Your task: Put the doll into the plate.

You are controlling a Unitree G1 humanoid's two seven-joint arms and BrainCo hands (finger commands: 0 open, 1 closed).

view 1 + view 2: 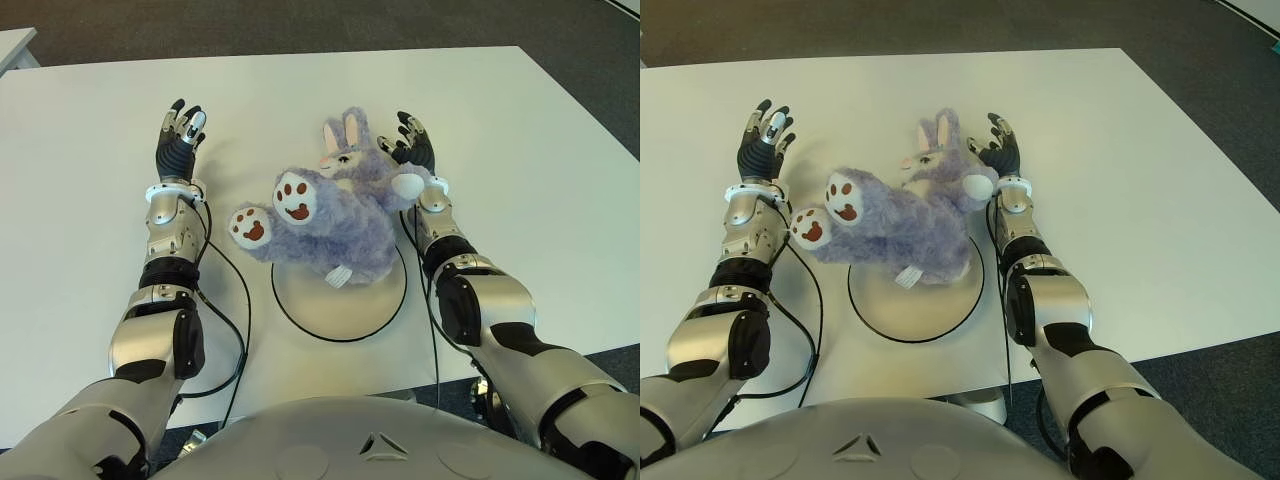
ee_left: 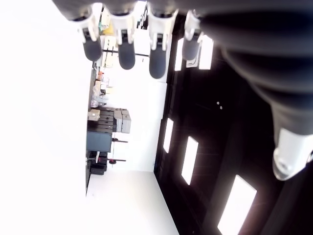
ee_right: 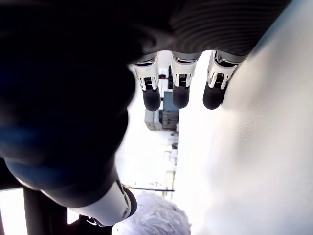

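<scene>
doll (image 1: 330,215) on plate (image 1: 340,310)

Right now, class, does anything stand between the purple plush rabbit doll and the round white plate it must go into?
Nothing visible does. The purple plush rabbit doll already lies partly over the round white plate, head and feet overhanging. Both open hands flank it: left hand, right hand.

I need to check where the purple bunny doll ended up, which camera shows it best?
The left eye view: the whole doll shows, lying across the far part of the plate, between the open left hand and right hand. The right eye view shows the same. The right wrist view catches only a fur tuft; the left wrist view, nothing.
</scene>
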